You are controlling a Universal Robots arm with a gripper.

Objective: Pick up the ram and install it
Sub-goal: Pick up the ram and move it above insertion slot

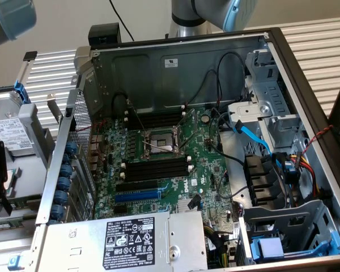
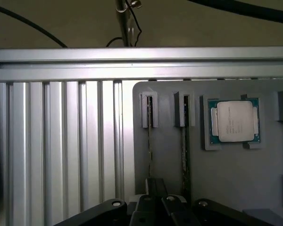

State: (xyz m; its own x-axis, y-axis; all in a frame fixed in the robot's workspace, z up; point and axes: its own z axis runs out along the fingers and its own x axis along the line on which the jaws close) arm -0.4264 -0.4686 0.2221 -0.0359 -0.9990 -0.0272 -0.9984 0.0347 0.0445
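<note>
Two ram sticks stand on edge in a grey tray point(image 2: 226, 179), seen edge-on as thin dark lines: one ram point(image 2: 151, 141) and a second ram point(image 2: 184, 146), each with its end in a grey clip. My gripper point(image 2: 156, 184) hovers over the near end of the first stick, its black fingers shut together, and I see nothing between them. In the exterior view the open computer case point(image 1: 306, 73) shows its green motherboard with black memory slots point(image 1: 158, 169) beside the processor socket point(image 1: 161, 144). Part of the arm point(image 1: 215, 11) shows above the case.
A processor chip point(image 2: 235, 121) lies in the tray beside the sticks. Ribbed aluminium table point(image 2: 61, 150) borders the tray. Inside the case are a blue expansion slot point(image 1: 137, 196), loose cables point(image 1: 255, 139), drive cages point(image 1: 272, 107) and the power supply point(image 1: 130, 241).
</note>
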